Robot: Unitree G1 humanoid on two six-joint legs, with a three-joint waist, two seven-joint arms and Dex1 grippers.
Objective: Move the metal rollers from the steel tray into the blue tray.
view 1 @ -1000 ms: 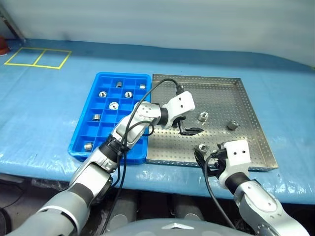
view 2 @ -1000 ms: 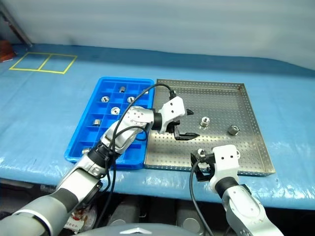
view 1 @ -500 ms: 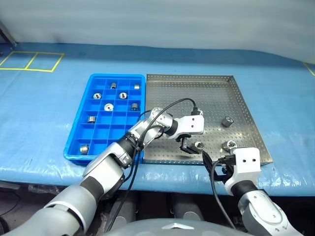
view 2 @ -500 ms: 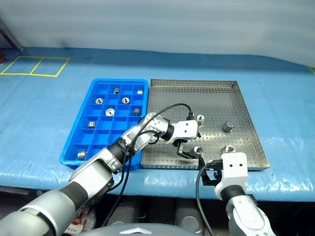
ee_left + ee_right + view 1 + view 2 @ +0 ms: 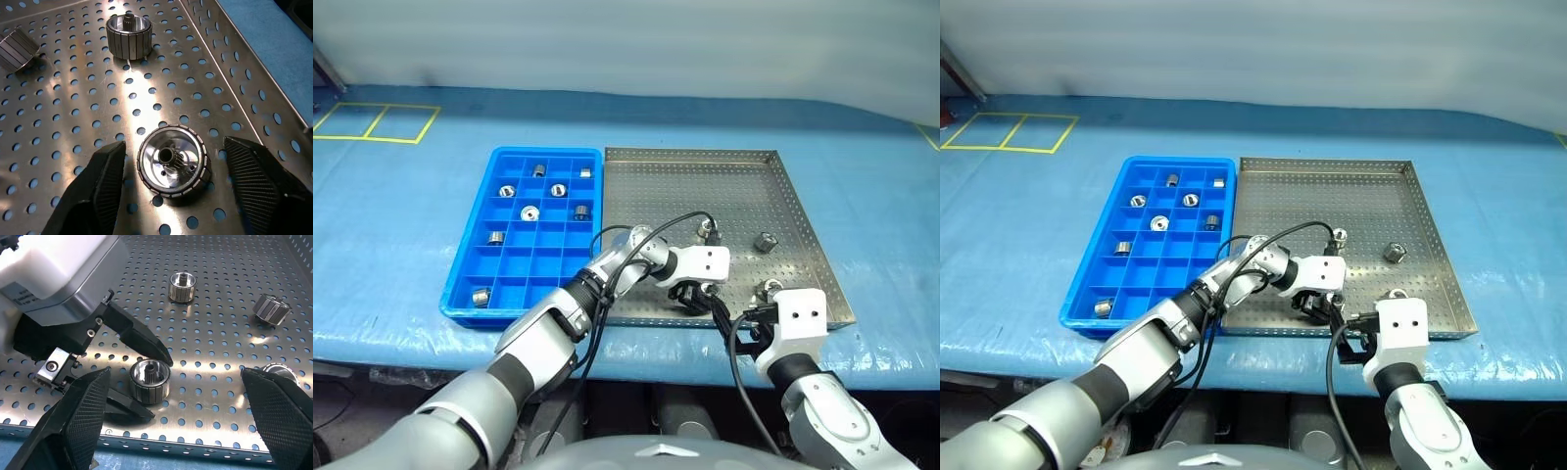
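One of the metal rollers [image 5: 172, 160] stands on end, hole up, near the steel tray's [image 5: 724, 171] front edge, between the left gripper's [image 5: 181, 188] part-open fingers, not yet clamped; right gripper [image 5: 181, 431] wide open, empty, just beside; blue tray [image 5: 481, 245] lies leftward.

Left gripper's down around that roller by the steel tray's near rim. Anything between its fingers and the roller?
Nothing visible. In the left wrist view the roller sits upright on the steel tray between the left gripper's two fingers, with only bare perforated metal in the gaps.
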